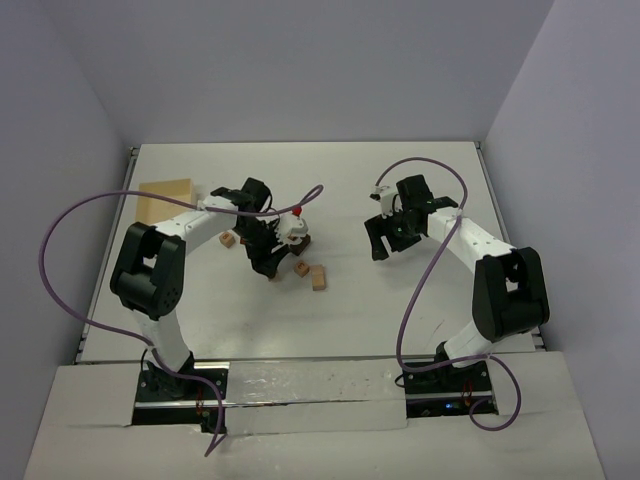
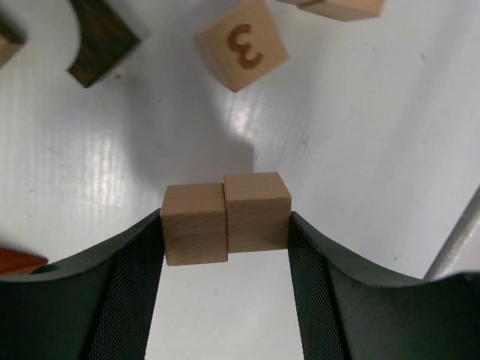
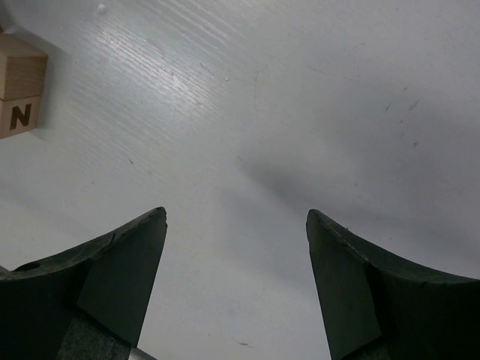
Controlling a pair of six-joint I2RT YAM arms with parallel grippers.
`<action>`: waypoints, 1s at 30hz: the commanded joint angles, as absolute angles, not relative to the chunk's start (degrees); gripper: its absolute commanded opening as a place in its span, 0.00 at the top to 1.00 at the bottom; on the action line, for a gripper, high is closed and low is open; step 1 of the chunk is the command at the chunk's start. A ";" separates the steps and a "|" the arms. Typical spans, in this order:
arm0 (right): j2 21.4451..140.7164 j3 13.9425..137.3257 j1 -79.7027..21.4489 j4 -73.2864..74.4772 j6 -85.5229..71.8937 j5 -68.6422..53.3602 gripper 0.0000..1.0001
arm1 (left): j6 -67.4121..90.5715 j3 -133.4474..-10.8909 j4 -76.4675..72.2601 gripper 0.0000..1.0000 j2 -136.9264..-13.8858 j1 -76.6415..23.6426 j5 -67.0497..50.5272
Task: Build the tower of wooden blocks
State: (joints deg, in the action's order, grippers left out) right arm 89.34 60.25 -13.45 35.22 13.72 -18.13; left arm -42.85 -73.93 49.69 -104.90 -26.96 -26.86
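Desk: white [image 1: 420,180], glossy, grey-lilac walls [image 1: 300,60] round it. Pale tray [image 1: 165,195] at far L, well apart from the work.
Tower status: no stack visible yet. Blocks lie loose mid-desk round your L arm [image 1: 160,265], e.g. tan block [image 1: 319,277] just right of it.
L fingers [image 2: 127,300]: clamped on pair of pale cubes [image 2: 225,221], one pad on each outer face. Cubes sit side by side and touch each other.
Pair alignment: L cube sits a bit nearer the cam than the R one, so fronts aren't flush. Can't tell if pair is on the desk or lifted.
R fingers [image 3: 112,277]: apart, nothing between them, over the desk. N block [image 3: 16,112] at view's L edge, well apart.
Neighbours (L wrist view): 3 block [image 2: 241,43] and dark arch piece [image 2: 101,37] ahead. Orange-brown piece [image 2: 15,262] at L edge beside the finger.
Step (my read): placing 2 cubes as a base row.
Do it well:
- Even squeeze. Only pressure holds that middle seam, so the pair can buckle if you lift or twist.
- Stay low and go slow, w/ no wrist roll.
- Square the fronts before letting go.
- Open a little, then pull straight up so the pads don't drag a cube.
- Steer clear of 3 block & arch piece.
R arm: leave parked unless you need it to steady the base.
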 commanded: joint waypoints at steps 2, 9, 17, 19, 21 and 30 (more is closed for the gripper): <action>89.91 61.96 -13.00 34.01 13.18 -19.07 0.18 | -50.76 -75.66 53.46 0.43 -105.54 -26.89 -31.13; 89.40 61.79 -13.00 34.45 13.36 -18.73 0.18 | -52.65 -77.59 52.92 0.40 -107.47 -26.90 -29.88; 88.86 61.18 -12.92 34.37 13.35 -18.72 0.18 | -53.64 -75.49 50.27 0.35 -107.40 -27.70 -28.82; 88.95 61.32 -12.86 34.42 13.27 -18.78 0.18 | -54.20 -75.06 50.10 0.33 -107.40 -28.01 -28.86; 88.95 61.52 -12.92 34.40 13.27 -18.76 0.18 | -54.05 -74.16 49.07 0.29 -106.86 -28.04 -28.64; 89.24 62.13 -12.89 34.54 13.24 -18.84 0.18 | -48.06 -73.24 45.10 0.01 -105.21 -28.12 -26.93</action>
